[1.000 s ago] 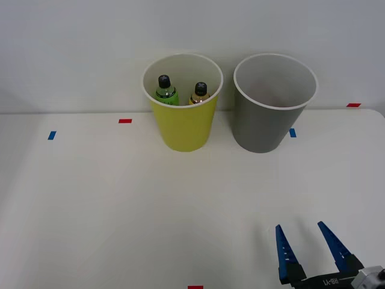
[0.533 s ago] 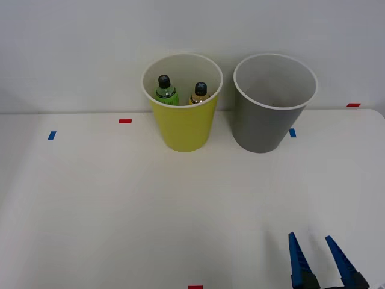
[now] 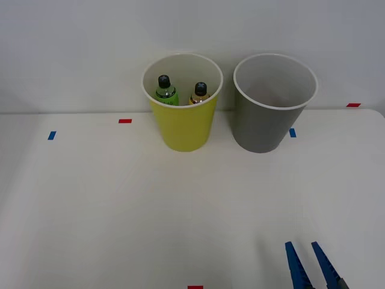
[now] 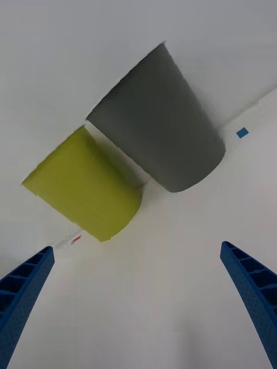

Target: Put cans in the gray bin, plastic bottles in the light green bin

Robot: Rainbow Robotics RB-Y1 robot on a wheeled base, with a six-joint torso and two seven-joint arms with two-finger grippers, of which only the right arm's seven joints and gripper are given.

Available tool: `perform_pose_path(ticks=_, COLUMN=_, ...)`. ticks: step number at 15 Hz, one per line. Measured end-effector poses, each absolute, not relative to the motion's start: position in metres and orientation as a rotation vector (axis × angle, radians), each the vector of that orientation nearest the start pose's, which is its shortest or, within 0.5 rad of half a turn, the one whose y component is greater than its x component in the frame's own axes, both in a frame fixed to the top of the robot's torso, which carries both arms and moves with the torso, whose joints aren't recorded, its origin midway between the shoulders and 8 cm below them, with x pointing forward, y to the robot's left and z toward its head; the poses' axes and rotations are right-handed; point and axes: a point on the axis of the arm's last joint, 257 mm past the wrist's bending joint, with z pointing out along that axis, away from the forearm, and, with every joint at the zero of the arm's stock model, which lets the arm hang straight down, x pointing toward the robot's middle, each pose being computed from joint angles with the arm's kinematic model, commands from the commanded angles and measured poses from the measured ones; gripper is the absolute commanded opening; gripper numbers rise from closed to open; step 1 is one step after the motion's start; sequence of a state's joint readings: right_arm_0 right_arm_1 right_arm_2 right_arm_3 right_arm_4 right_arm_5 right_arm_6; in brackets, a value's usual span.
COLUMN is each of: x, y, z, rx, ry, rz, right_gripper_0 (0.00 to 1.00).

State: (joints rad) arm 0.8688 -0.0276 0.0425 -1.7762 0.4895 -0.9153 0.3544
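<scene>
Front view shows the right claw point(image 3: 311, 263) low at the table's point(image 3: 120, 211) near edge, fingers apart, gripping nothing.

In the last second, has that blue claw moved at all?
Yes. The right claw has pulled back toward the robot, away from the gray bin, closer to the front view's near edge. Its fingers remain apart, holding nothing.
</scene>
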Motion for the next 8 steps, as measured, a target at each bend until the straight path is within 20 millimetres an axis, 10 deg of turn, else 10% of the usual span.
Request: perform_pose_path(ticks=8, x=0.2560, y=-0.2120, z=-0.2561, rx=0.290, ry=1.379, rz=0.604, right_gripper_0=1.00)
